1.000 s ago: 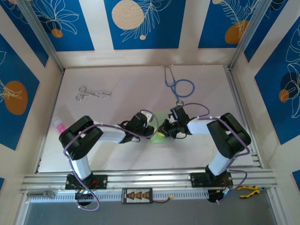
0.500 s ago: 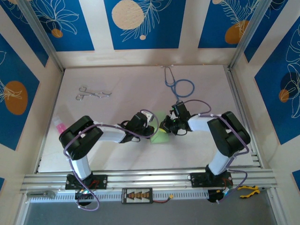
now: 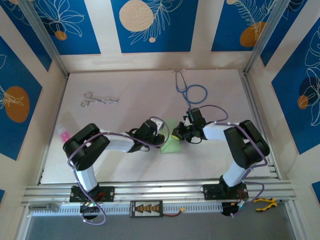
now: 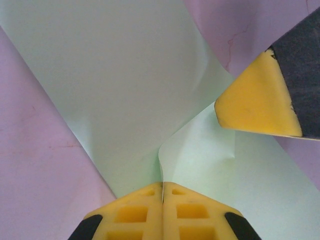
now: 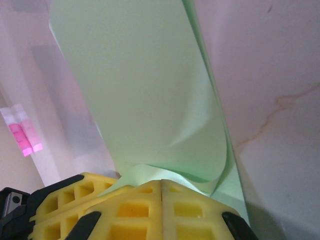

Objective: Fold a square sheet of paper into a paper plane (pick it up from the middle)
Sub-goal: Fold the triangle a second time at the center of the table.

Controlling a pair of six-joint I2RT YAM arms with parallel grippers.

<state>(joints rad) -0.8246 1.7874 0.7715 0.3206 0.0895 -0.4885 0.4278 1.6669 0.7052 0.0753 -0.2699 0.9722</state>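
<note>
- The pale green square sheet of paper (image 3: 171, 146) lies on the white table (image 3: 125, 165), around its middle and somewhat toward the near edge, right between your two arms.
- Your left gripper (image 3: 163, 139) has its yellow fingers pressed flat together. In its wrist view a raised crease of the sheet runs straight into the seam between them, so it is pinching the paper.
- Your right gripper (image 3: 176, 134) is also pressed together. In its wrist view a flap of the sheet curls up and over just ahead of the fingertips and seems to be caught between them.
- The two grippers sit just beside each other on the sheet. The right fingertip shows in the left wrist view, resting on the paper.
- You appear to be at an early fold: one flap is lifted and curled, but no sharp tip shows yet.
- Next, you likely need to carry the curled flap across with the right gripper while the left one anchors the sheet, then press the bend flat.
- The blue stethoscope (image 3: 195, 93) near the far edge is well apart from the sheet.
</note>
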